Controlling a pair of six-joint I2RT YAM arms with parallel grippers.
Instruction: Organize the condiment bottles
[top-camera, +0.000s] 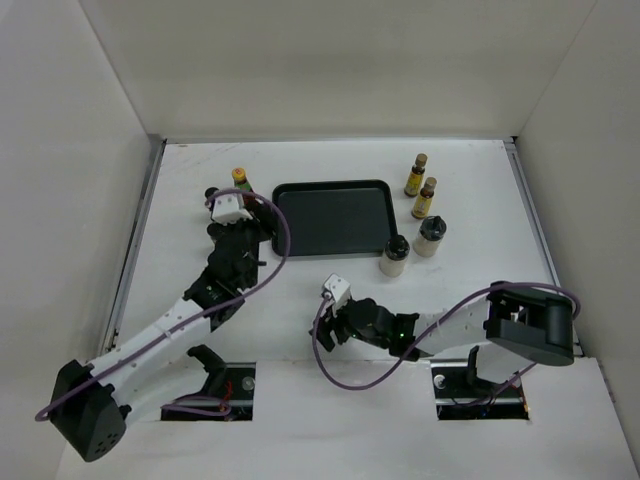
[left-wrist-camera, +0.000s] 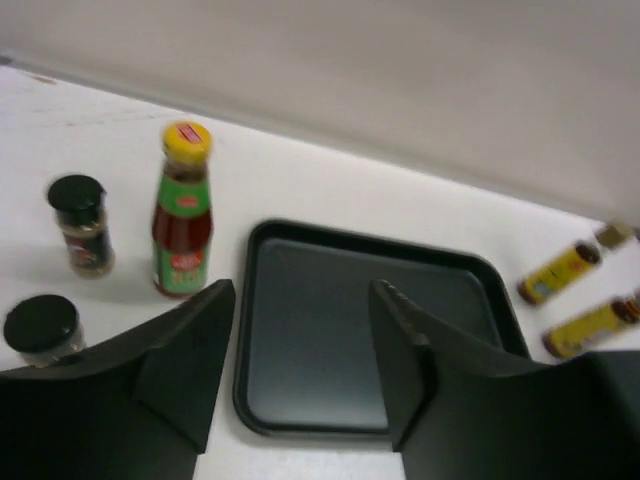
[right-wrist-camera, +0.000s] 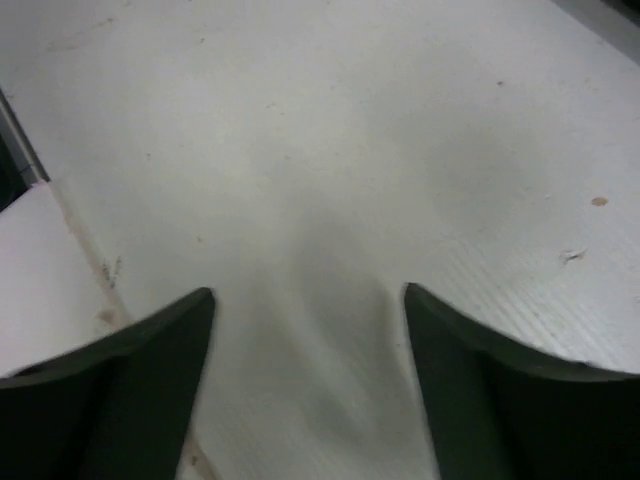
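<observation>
The left gripper (left-wrist-camera: 302, 300) stood spread and empty over the smooth black rectangular tray (left-wrist-camera: 365, 240). The right gripper (right-wrist-camera: 308, 300) gaped above the matte white table (right-wrist-camera: 300, 120). The glossy red bottle (left-wrist-camera: 182, 215) and two short dark bottles (left-wrist-camera: 82, 225) stood at the tray's ten o'clock, the slim yellow-labelled bottles (top-camera: 416, 176) at two, and the squat pale jars (top-camera: 394, 256) at four.

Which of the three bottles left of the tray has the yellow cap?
The tall red bottle with the green label, standing upright nearest the tray's left edge. The two short dark bottles beside it have black caps.

White-and-black arms (top-camera: 170, 330), purple cables (top-camera: 288, 235), black pincer fingers (left-wrist-camera: 190, 370), perhaps a green light (top-camera: 403, 322)
</observation>
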